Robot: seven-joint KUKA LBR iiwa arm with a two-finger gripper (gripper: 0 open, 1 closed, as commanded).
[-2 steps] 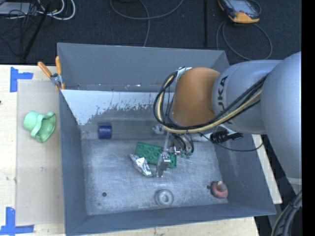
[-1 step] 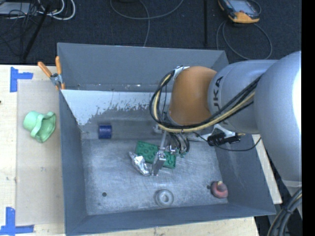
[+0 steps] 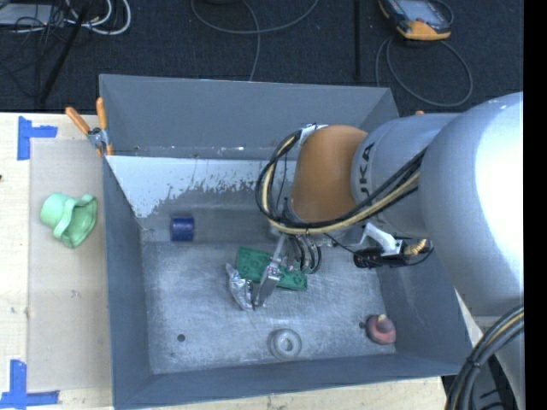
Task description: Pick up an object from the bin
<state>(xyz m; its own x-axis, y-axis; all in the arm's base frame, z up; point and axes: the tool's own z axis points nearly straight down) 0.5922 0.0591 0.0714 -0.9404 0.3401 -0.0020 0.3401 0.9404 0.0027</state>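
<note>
1. Wear shows across the grey metal bin [image 3: 214, 118]: the floor is scuffed pale, and the sloped back wall carries whitish streaks and speckles below its upper edge.
2. The arm [image 3: 479, 203] reaches in from the right. It has a rounded orange cover [image 3: 325, 182] at the wrist, with black and yellow cables [image 3: 272, 196] looped round it.
3. The gripper [image 3: 275, 273] is down near the middle of the floor. Its tip is at the right edge of a crumpled silvery piece [image 3: 240, 287] and over a flat green piece [image 3: 253, 263] that lies just behind the silvery one, touching or overlapping it.
4. I cannot tell whether the gripper is open or closed, nor whether it has hold of either piece.
5. A small blue cylinder [image 3: 181, 227] lies at the foot of the back wall, left of the gripper and well apart from it. A round metal ring [image 3: 285, 342] sits near the front wall, and a reddish-brown lump [image 3: 379, 329] lies in the front right corner.
6. Outside the bin, to its left, lies a pale green thing [image 3: 70, 218].
7. Behind the bin is a dark floor [image 3: 282, 49] with loose leads [image 3: 107, 7] and an orange-and-black device [image 3: 416, 15] lying on it.
</note>
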